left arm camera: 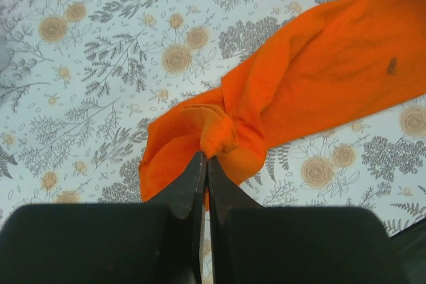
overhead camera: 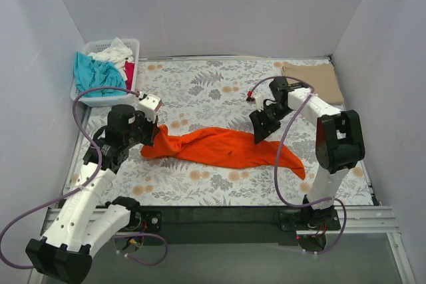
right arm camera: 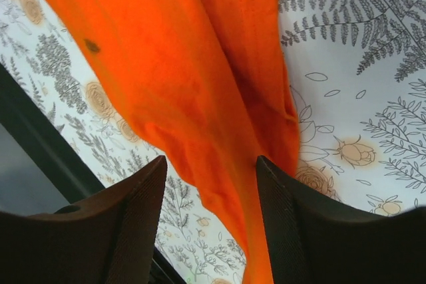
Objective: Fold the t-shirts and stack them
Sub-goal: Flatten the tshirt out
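A bright orange t-shirt [overhead camera: 226, 147] lies stretched in a long twisted band across the middle of the floral table. My left gripper [overhead camera: 154, 139] is shut on a bunched corner of the shirt at its left end; in the left wrist view the jaws [left arm camera: 206, 157] pinch the orange cloth [left arm camera: 319, 78] tight. My right gripper [overhead camera: 261, 134] hovers open over the shirt's right part. In the right wrist view the orange cloth [right arm camera: 173, 64] runs between and below the spread fingers [right arm camera: 212, 161], which grip nothing. A folded tan t-shirt [overhead camera: 313, 78] lies flat at the back right.
A white slatted basket [overhead camera: 81, 92] stands at the back left, holding teal [overhead camera: 90, 71], white [overhead camera: 113, 51] and pink-red [overhead camera: 128, 71] t-shirts. White walls close in the table on three sides. A dark rail [overhead camera: 219, 217] runs along the near edge.
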`<action>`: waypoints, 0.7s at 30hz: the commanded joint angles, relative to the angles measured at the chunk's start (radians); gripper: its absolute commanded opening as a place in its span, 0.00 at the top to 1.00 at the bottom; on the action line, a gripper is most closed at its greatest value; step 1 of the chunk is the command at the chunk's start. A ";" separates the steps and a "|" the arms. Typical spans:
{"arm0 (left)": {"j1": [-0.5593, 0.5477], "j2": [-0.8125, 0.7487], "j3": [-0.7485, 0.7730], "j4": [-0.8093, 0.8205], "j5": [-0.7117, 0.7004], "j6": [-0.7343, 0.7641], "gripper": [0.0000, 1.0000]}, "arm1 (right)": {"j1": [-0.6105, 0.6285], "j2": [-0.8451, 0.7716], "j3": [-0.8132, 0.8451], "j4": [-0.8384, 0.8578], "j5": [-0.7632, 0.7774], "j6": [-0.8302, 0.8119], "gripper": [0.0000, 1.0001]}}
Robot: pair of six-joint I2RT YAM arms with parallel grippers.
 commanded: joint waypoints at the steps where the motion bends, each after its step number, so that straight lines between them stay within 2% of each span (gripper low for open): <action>1: 0.007 0.014 0.048 0.060 0.026 -0.025 1.00 | 0.002 0.018 -0.008 0.086 0.063 0.041 0.47; 3: 0.007 0.020 0.045 0.066 0.029 -0.025 1.00 | 0.015 0.024 -0.002 0.095 0.081 0.039 0.53; 7: 0.007 0.041 0.037 0.097 0.035 -0.028 1.00 | 0.032 0.038 0.013 0.094 0.103 0.025 0.87; 9: 0.007 0.060 0.042 0.115 0.036 -0.040 1.00 | 0.032 0.040 0.030 0.089 0.120 0.018 0.99; 14: 0.012 0.147 0.086 0.198 0.016 -0.063 1.00 | 0.025 -0.011 0.073 0.083 0.170 -0.010 0.99; 19: 0.055 0.261 0.198 0.289 0.029 -0.111 1.00 | -0.008 -0.057 0.252 0.055 0.190 -0.022 0.99; 20: 0.067 0.281 0.258 0.295 0.042 -0.134 1.00 | -0.009 -0.062 0.280 0.019 0.180 -0.030 0.99; 21: 0.108 0.305 0.283 0.293 0.072 -0.143 1.00 | -0.008 -0.069 0.301 -0.009 0.163 -0.043 0.99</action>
